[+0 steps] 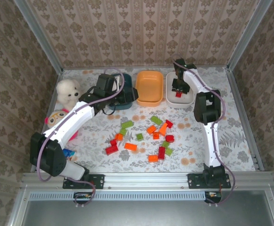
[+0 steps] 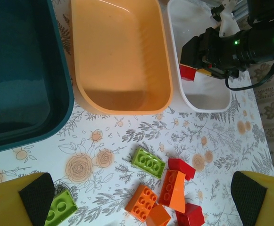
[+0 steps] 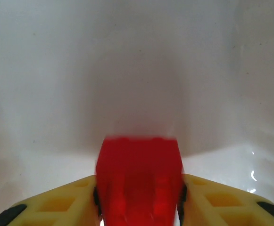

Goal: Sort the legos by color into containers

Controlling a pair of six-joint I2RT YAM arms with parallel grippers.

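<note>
A red lego (image 3: 139,179) sits blurred between my right gripper's (image 3: 139,200) fingers, which stand slightly apart from its sides, low inside the white container (image 3: 137,61). From above, the right gripper (image 1: 178,89) hangs over the white container (image 1: 186,101) with the red lego (image 1: 178,94) under it. My left gripper (image 2: 144,200) is wide open above green (image 2: 148,163), orange (image 2: 141,202) and red (image 2: 181,167) legos. The orange container (image 2: 122,109) and teal container (image 2: 23,70) lie beyond it. Several legos (image 1: 146,136) are scattered mid-table.
A white plush toy (image 1: 67,92) and a pink one (image 1: 56,117) sit at the left by my left arm, with a small blue item (image 1: 70,154) near its base. Patterned walls enclose the table on three sides.
</note>
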